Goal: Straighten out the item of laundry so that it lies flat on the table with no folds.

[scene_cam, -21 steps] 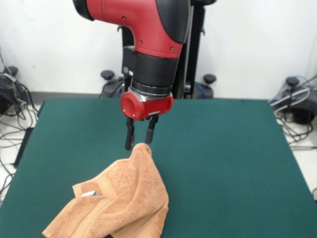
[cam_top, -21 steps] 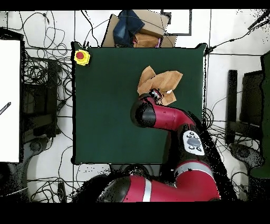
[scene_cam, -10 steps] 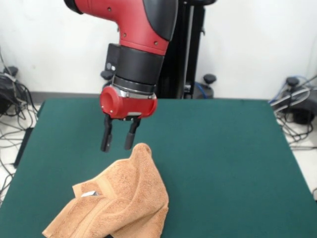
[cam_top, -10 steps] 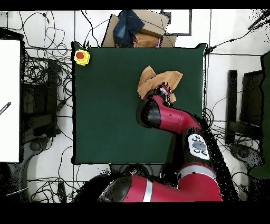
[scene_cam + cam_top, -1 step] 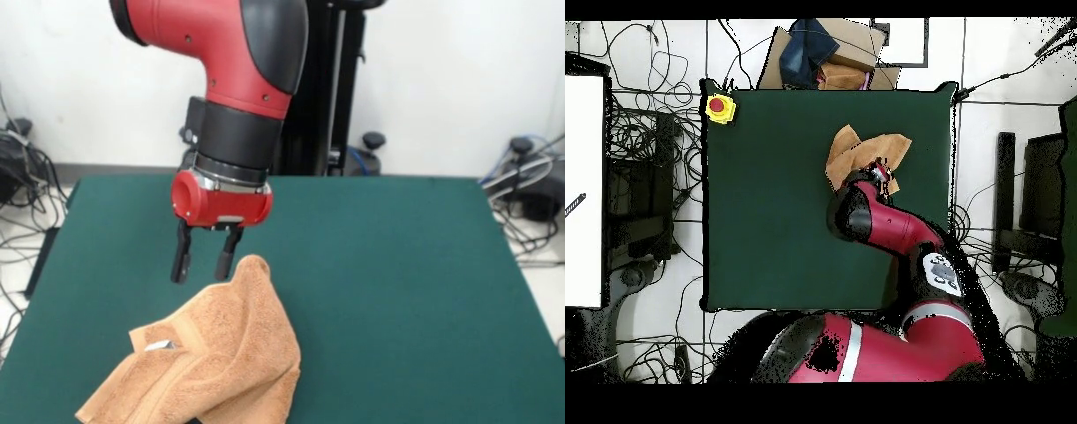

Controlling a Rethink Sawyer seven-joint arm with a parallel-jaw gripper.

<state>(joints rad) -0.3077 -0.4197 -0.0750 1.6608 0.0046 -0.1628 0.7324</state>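
So our gripper (image 5: pixel 199 261) is hanging with its two black fingers (image 5: pixel 181 261) spread apart and nothing between them, hovering just above the table (image 5: pixel 397 265) and right beside the raised peak of the towel (image 5: pixel 221 353). It isn't touching the cloth as far as we can tell from the front view; the nearer finger sits just beside that upstanding corner.

The towel itself is bunched up near one long edge of the green top, folded over on itself in a rumpled heap with a hemmed band running along the bottom and a small white tag (image 5: pixel 160 345) poking out. From overhead the towel (image 5: pixel 865 152) shows as an uneven, lobed shape, with the arm (image 5: pixel 895 232) covering its near side.

We reckon the step in hand is lining up for a pinch on that peak. To do it well we'd want to straddle just the top layer at the corner, close firmly, then lift and drag away from the heap so the fold peels open. Grabbing too deep would likely catch both layers and just shift the whole lump.
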